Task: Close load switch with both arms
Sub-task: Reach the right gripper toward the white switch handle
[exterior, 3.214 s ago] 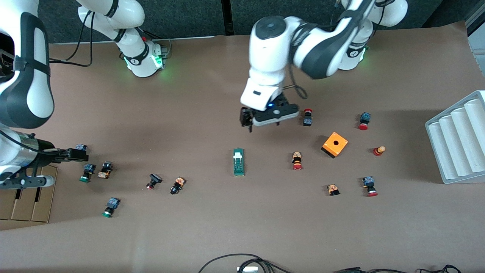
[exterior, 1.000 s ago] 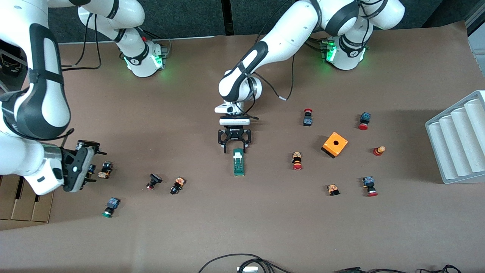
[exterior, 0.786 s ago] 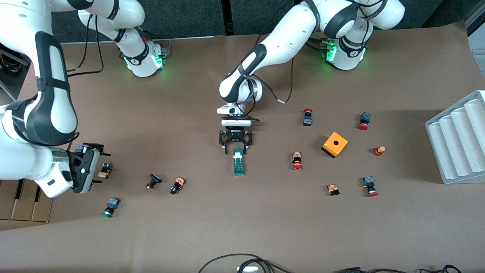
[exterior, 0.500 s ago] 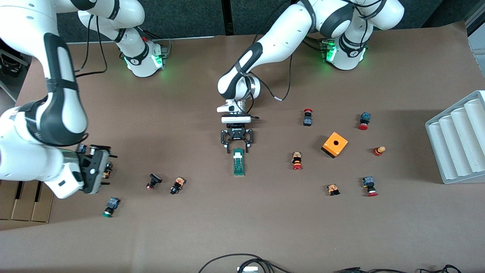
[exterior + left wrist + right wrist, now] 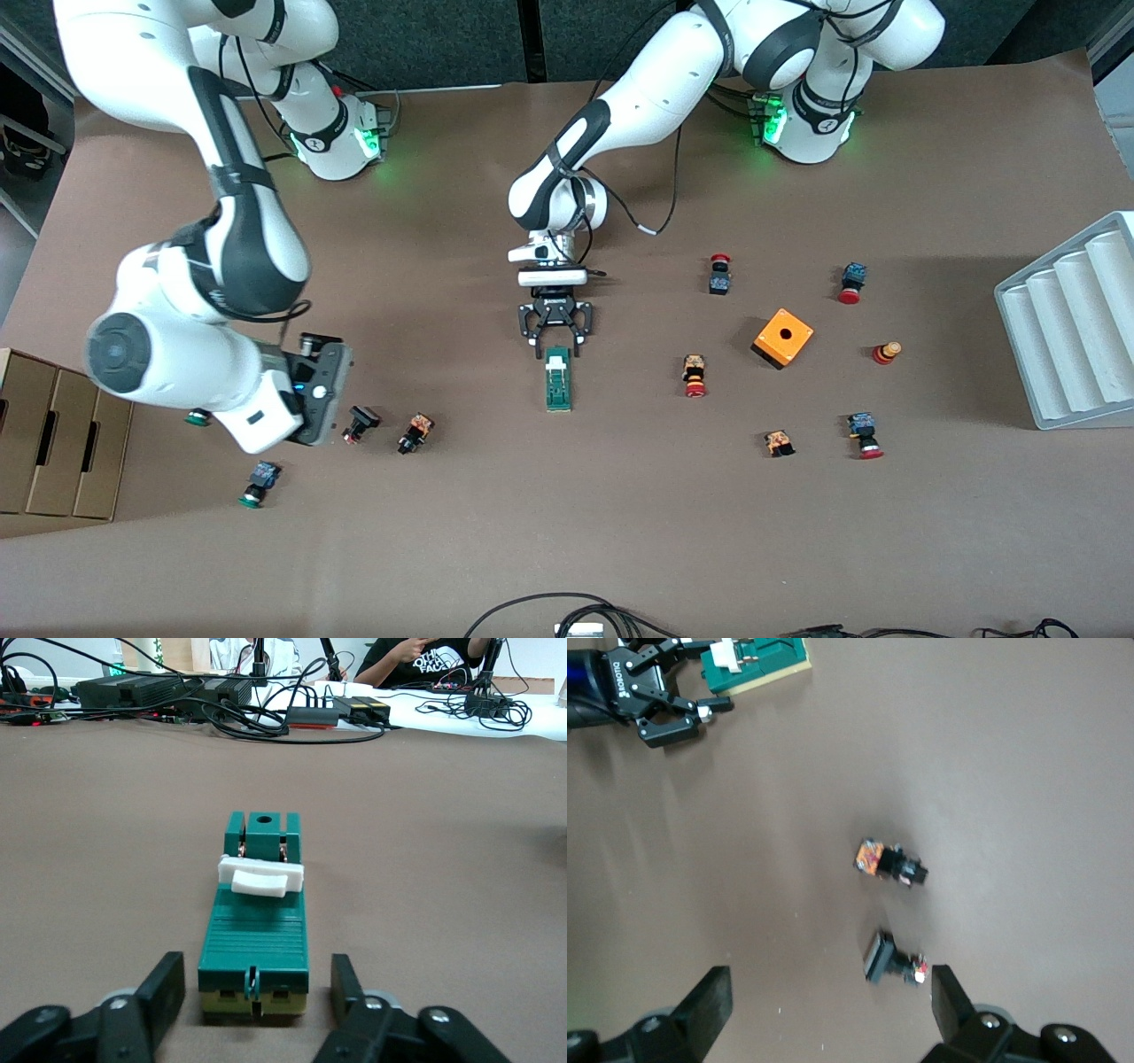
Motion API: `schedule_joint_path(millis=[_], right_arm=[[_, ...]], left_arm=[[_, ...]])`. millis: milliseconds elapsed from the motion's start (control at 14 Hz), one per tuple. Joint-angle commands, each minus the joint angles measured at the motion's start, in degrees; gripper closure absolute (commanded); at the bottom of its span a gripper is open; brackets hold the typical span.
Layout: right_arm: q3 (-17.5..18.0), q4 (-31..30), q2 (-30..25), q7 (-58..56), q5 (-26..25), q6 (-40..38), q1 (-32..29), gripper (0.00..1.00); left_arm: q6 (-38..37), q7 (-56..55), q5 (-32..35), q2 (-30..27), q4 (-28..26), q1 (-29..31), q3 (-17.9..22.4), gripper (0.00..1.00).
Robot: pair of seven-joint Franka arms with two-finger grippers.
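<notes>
The load switch (image 5: 558,381), a narrow dark-green block with a white tab (image 5: 556,359), lies mid-table. My left gripper (image 5: 555,352) is low at the switch's end toward the robot bases. It is open, with a finger on each side of that end and not touching it. In the left wrist view the switch (image 5: 257,930) lies straight ahead between the left fingers (image 5: 164,992). My right gripper (image 5: 339,394) is open and empty, up over the table beside a black push-button (image 5: 359,421). The right wrist view shows the switch (image 5: 766,656) and the left gripper (image 5: 673,704) farther off.
Small push-buttons lie scattered toward both ends of the table, two (image 5: 890,864) (image 5: 893,961) below my right gripper (image 5: 830,1005). An orange cube (image 5: 783,337) and a white ridged tray (image 5: 1072,328) are toward the left arm's end. A cardboard box (image 5: 53,443) sits at the right arm's end.
My left arm came down and set its open gripper at the switch's end. My right arm swung from its table end toward the middle, now over the push-buttons.
</notes>
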Motion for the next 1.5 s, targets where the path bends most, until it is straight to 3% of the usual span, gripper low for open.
schedule_joint_path(millis=[0,71,214,1214,1429], right_arm=[[-0.6,0.1,1.8,0.7,0.5,3.3,3.9,0.01],[-0.6,0.1,2.6,0.7,0.7,3.7,4.8,0.01],[-0.5,0.1,3.9,0.8,1.1,5.2,6.0,0.01],[-1.4,0.1,10.4,8.9,0.7,17.2,17.8,0.01],[-5.2,0.1,11.4,13.6,0.7,19.6,22.9,0.01]], left_arm=[[-0.1,0.1,0.7,0.7,0.7,-0.7,0.4,0.51],[-0.1,0.1,0.7,0.7,0.7,-0.7,0.4,0.66],[-0.1,0.1,0.6,0.8,0.7,-0.7,0.4,0.69],[-0.2,-0.3,0.5,0.8,0.6,-0.7,0.4,0.68],[-0.2,-0.4,0.5,0.8,0.5,-0.7,0.4,0.68]])
